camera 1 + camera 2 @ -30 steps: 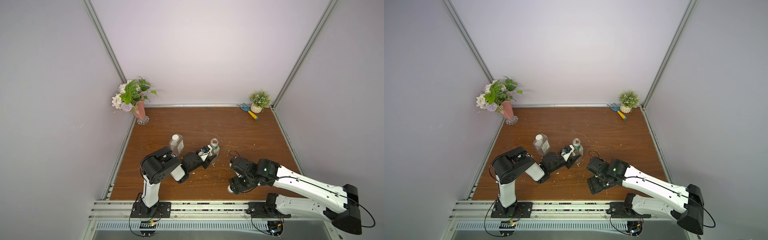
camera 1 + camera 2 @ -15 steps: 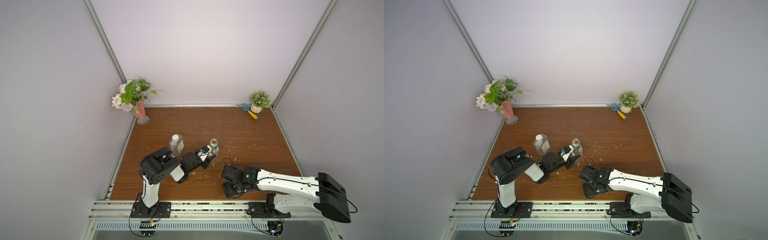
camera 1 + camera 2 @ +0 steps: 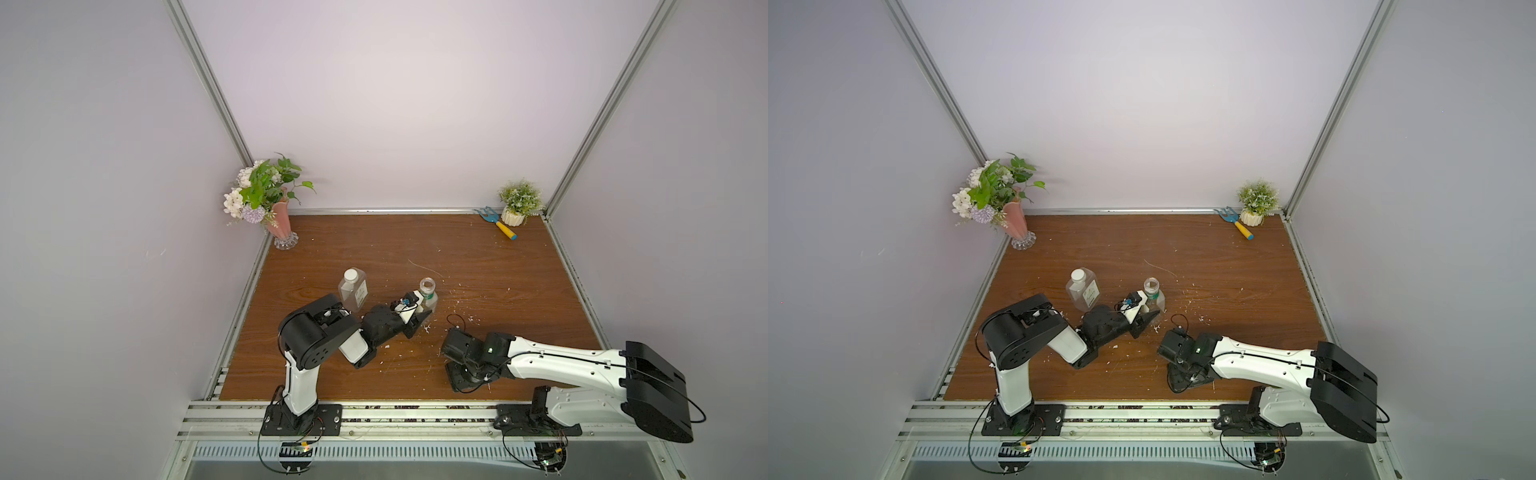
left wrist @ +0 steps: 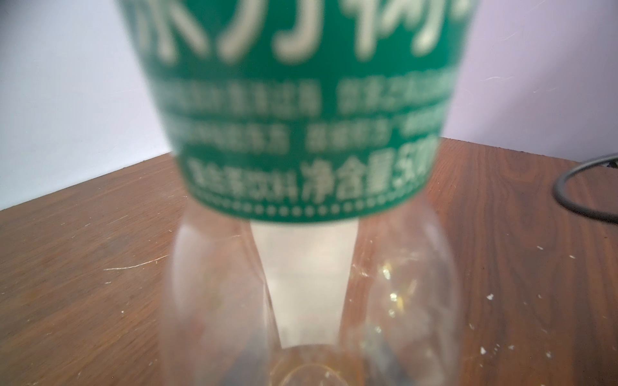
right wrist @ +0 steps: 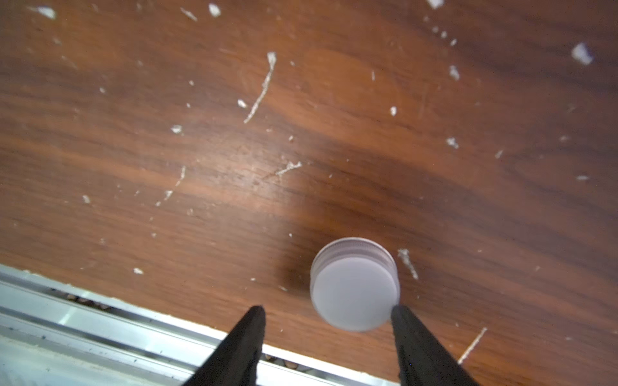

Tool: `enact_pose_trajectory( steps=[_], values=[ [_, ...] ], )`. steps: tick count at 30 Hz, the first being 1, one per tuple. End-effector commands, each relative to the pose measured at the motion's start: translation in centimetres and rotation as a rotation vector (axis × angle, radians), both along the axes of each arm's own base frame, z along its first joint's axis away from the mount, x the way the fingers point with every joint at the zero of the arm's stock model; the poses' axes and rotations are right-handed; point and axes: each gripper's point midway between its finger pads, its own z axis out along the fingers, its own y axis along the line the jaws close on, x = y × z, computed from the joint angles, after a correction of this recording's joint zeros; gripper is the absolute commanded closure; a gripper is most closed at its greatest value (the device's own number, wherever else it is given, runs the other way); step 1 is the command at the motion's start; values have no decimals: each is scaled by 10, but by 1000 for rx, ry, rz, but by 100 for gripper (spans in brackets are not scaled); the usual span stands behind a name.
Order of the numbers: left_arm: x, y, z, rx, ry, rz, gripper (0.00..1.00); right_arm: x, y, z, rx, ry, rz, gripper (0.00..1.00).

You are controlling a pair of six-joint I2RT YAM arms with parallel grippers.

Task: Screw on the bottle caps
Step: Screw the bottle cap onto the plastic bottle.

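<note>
Cap (image 5: 354, 294) touches one of parted right fingers (image 5: 416, 344); left fingers (image 3: 420, 319) clasp round bottle (image 3: 428, 291).

Wooden desk (image 3: 415, 249), flecked white: flower vase (image 3: 279, 224) and potted plant (image 3: 517, 205) with toy rake (image 3: 498, 224) in far corners, squarish bottle (image 3: 353, 289) and round bottle (image 3: 428, 291) mid-desk, loose white cap (image 5: 354, 290) near front edge

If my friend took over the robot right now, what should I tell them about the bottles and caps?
Left gripper: jaws shut on the round bottle, which stands upright with no cap on its neck.
Right gripper: jaws open, low over the table near its front edge. The loose cap sits partly between them, touching one finger.
Done: the square bottle has its white cap on.
Left to do: grip the loose cap, carry it to the round bottle, screw it on.
</note>
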Motion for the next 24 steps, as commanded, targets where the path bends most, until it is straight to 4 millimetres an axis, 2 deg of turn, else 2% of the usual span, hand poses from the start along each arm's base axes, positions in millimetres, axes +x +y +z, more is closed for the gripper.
enact_pose_trajectory(
  steps=[1, 13, 24],
  values=[
    [-5, 9, -27, 81, 61, -5, 58, 4, -14, -6, -64, -14, -1, 35],
    [-6, 8, -27, 79, 62, -17, 58, 12, -14, -1, -93, -41, 5, 33],
    [-10, 5, -24, 72, 61, -41, 58, 16, -11, -8, -80, -36, 8, 51]
  ],
)
